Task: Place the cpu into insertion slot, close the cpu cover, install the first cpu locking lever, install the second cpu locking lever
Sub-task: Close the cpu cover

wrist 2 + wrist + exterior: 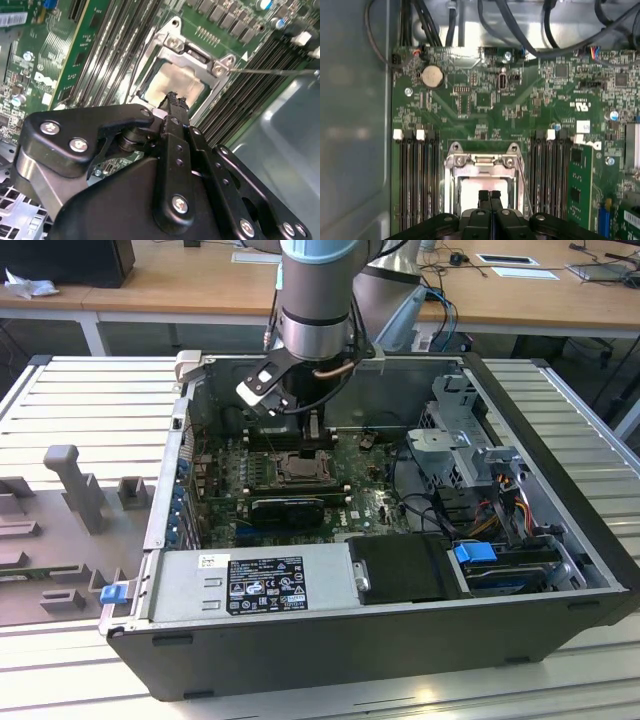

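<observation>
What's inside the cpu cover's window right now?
The cpu, pale face up, fills the window of the cpu cover. The shut fingers hide part of it; the pins beneath are covered.

I'm working in a robotics lab, by the look of it: a robot arm point(315, 310) over an opened computer tower point(400, 650) on a ribbed aluminium bench point(90, 390), grey fixture blocks point(72, 482) alongside, wooden desks point(180, 285) with cables behind.
</observation>
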Available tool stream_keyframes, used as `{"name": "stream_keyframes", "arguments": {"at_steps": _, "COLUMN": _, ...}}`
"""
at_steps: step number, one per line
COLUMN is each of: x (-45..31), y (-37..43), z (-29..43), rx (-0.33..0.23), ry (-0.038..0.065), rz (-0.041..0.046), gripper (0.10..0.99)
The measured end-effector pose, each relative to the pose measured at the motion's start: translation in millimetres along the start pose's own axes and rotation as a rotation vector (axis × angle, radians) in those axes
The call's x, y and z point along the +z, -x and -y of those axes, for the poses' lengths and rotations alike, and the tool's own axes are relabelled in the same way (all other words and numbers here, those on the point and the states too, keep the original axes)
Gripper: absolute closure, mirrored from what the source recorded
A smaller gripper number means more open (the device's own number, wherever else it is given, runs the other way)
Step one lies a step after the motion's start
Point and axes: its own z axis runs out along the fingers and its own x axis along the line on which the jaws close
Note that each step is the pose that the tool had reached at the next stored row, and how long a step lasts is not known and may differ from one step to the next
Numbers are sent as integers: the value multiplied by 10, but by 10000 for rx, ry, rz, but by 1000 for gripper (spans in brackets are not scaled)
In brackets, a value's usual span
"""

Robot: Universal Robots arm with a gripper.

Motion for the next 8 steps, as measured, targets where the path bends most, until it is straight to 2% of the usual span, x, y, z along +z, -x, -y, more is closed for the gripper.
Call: {"name": "stream_keyframes", "arguments": {"at_steps": 8, "x": -1, "y": 0, "z": 44, "rx": -1, "ry": 0, "rz": 1, "gripper": 980}}
